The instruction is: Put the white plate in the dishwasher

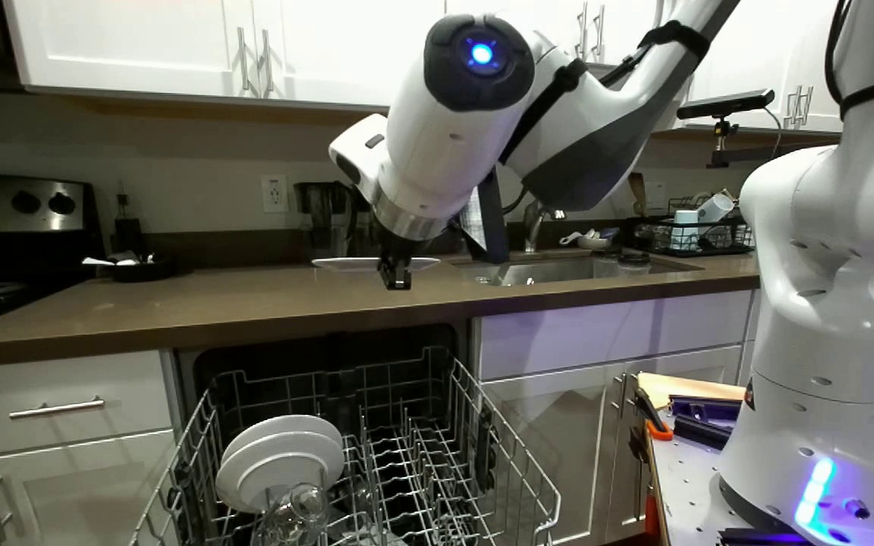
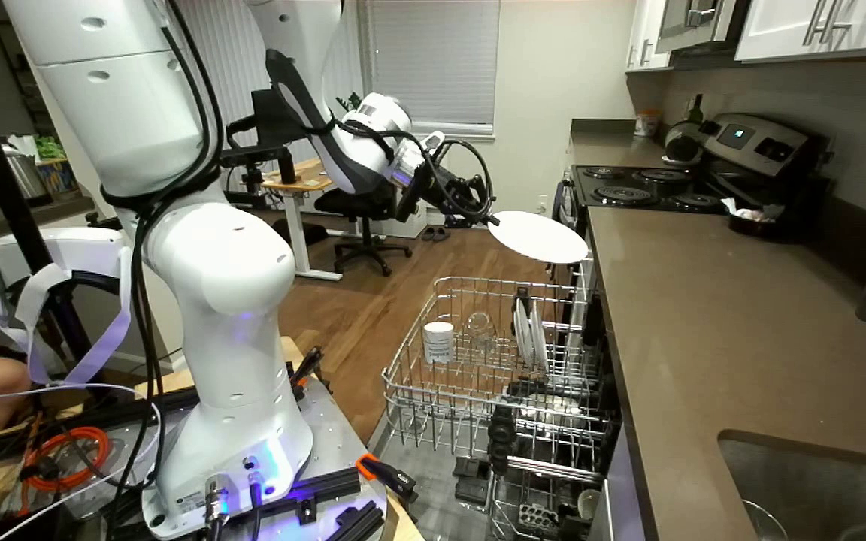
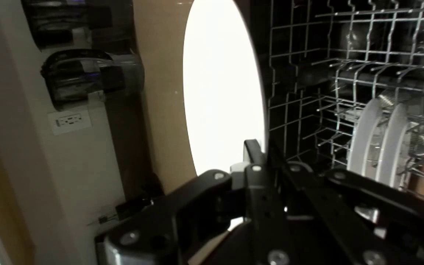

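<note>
The white plate (image 1: 346,264) is held up in the air, roughly level in both exterior views (image 2: 542,239). My gripper (image 1: 395,277) is shut on the plate's near edge; the fingertips (image 3: 265,151) pinch the rim in the wrist view, where the plate (image 3: 223,81) looks overexposed. The rest of the plate sticks out beyond the fingers, towards the counter. The dishwasher (image 1: 323,350) is open below, with its grey wire rack (image 1: 505,428) pulled out. The rack also shows in the wrist view (image 3: 293,55). The plate is above the rack and touches neither rack nor counter.
Other white plates (image 1: 285,459) stand upright in the rack, with a clear glass (image 1: 300,512) and a white cup (image 2: 439,342). The brown counter's edge (image 1: 255,322) runs behind the rack. A sink (image 1: 558,269) is set in the counter. A stove (image 2: 647,186) stands at its far end.
</note>
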`<state>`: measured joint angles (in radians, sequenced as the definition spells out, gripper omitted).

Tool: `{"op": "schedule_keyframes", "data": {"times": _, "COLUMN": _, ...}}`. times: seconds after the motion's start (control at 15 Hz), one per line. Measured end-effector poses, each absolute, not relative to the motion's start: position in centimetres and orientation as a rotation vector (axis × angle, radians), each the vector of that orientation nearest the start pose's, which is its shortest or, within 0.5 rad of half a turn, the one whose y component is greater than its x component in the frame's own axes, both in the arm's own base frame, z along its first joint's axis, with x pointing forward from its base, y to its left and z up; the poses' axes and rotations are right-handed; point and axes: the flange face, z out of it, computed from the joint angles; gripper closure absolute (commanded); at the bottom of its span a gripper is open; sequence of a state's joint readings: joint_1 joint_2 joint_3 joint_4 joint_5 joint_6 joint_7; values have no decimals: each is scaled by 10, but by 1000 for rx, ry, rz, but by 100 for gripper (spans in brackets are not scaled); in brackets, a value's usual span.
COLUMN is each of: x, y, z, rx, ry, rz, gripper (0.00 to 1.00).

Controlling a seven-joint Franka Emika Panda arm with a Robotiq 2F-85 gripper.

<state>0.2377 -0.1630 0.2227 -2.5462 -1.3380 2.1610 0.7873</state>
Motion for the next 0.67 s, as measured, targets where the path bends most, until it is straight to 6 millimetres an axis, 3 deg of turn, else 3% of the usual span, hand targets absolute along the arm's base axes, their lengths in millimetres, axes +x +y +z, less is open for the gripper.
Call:
{"op": "schedule_keyframes", "data": {"times": 0.27, "x": 397, "y": 163, "z": 350, "rx": 2153, "ry": 774, "rz": 456, "gripper": 98}}
{"op": "schedule_keyframes", "data": {"times": 0.67, "x": 398, "y": 161, "z": 384, "rx": 2338, "ry": 902, "rz": 408, "gripper": 98}}
